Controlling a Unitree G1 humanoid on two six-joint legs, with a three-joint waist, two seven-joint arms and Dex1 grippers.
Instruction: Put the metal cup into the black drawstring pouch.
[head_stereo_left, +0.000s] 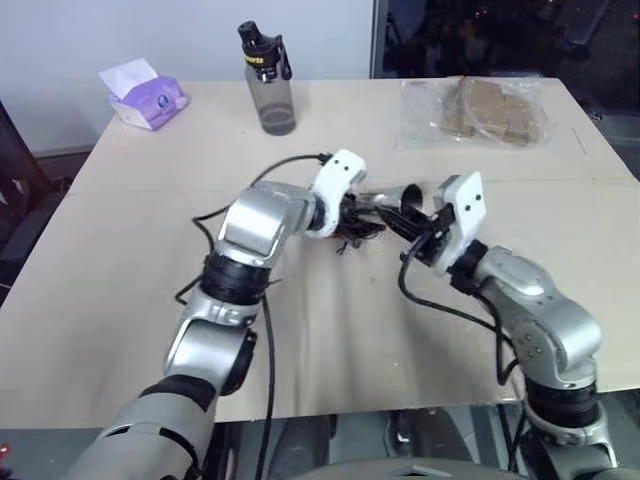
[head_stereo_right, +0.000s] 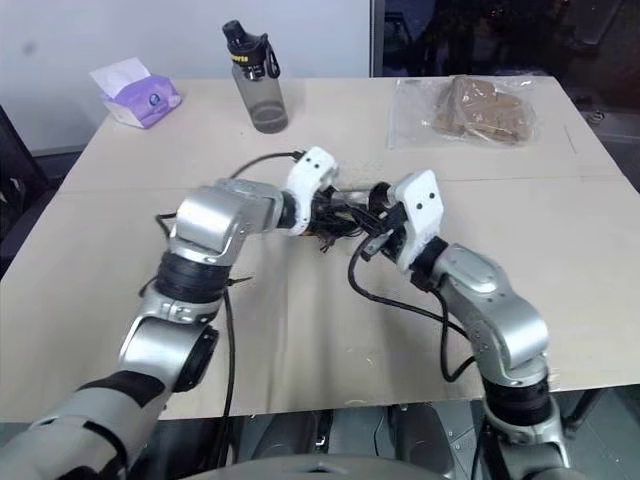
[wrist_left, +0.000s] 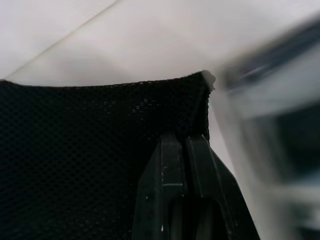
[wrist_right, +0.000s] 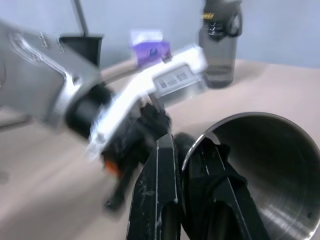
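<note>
Lying level, the metal cup (wrist_right: 265, 165) mouth faces the right hand (wrist_right: 192, 150).

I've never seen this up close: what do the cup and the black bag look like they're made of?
The metal cup looks like steel: a shiny, brushed silver inside with a thin bright rim. The black drawstring pouch appears to be soft woven or mesh cloth, matte, with a fine dotted weave visible; the exact fibre can't be told.

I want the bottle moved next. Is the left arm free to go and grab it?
Probably not yet: the left gripper is shut on the black drawstring pouch. The bottle stands apart, upright, with nothing in front of it.
</note>
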